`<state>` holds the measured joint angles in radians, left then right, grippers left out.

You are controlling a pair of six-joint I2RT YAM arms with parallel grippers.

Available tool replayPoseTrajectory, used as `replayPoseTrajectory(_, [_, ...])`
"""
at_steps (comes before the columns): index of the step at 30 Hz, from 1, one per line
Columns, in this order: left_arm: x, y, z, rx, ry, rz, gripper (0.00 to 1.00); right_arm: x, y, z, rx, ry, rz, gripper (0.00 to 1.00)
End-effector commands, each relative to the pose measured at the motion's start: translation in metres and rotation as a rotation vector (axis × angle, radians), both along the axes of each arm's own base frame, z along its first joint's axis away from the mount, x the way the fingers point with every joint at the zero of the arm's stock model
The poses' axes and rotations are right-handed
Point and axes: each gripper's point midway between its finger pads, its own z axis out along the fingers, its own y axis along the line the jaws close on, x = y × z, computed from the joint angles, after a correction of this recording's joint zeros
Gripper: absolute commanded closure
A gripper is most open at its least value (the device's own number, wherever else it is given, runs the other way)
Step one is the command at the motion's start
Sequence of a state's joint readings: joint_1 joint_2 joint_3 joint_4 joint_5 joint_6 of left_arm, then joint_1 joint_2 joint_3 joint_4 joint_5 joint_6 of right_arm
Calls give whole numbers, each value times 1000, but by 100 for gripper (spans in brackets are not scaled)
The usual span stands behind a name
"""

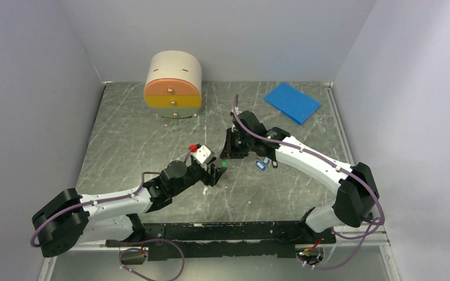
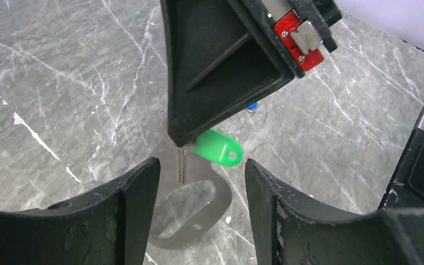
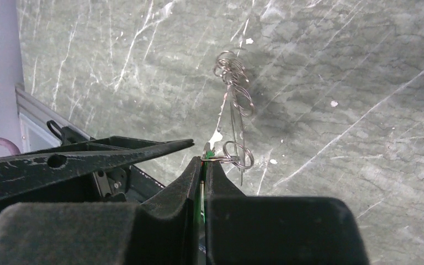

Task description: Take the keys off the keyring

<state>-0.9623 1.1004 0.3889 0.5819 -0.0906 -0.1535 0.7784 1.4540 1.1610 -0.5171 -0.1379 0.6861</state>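
My right gripper [image 1: 227,157] is shut on the keys, a bright green tag [image 2: 218,148] held above the table. Only a thin green edge [image 3: 203,182] of that tag shows between the closed fingers in the right wrist view. The keyring [image 3: 235,105], a floppy chain of thin wire rings, hangs from the tag's tip. A thin metal piece [image 2: 182,165] dangles under the tag. My left gripper [image 2: 201,176] is open just in front of the tag, its fingers [image 2: 127,204] either side of the gap with nothing between them. The left gripper [image 1: 211,174] sits close to the right one.
Small blue tags [image 1: 262,164] lie on the table by the right arm. A rounded drawer cabinet [image 1: 173,85] stands at the back left, and a blue sheet [image 1: 292,102] lies at the back right. Grey walls close in both sides.
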Motion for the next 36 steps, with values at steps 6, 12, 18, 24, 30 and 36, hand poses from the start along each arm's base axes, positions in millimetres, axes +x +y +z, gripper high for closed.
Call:
replayPoseTrajectory(6, [24, -12, 29, -93, -27, 125, 37, 9, 11, 21, 46, -40, -54, 100])
replayPoseTrajectory(12, [29, -7, 26, -78, -44, 163, 44, 8, 13, 20, 52, -36, -56, 100])
replayPoseTrajectory(18, [30, -12, 24, -51, -68, 137, 67, 7, 13, 24, 69, -44, -70, 100])
replayPoseTrajectory(24, [36, -6, 16, -24, -89, 182, 70, 5, 16, 27, 102, -31, -85, 100])
replayPoseTrajectory(30, [43, -4, 10, -5, -112, 236, 52, 6, 16, 30, 122, -29, -115, 99])
replayPoseTrajectory(36, [49, 1, 10, -2, -144, 285, 65, 6, 15, 31, 134, -30, -133, 97])
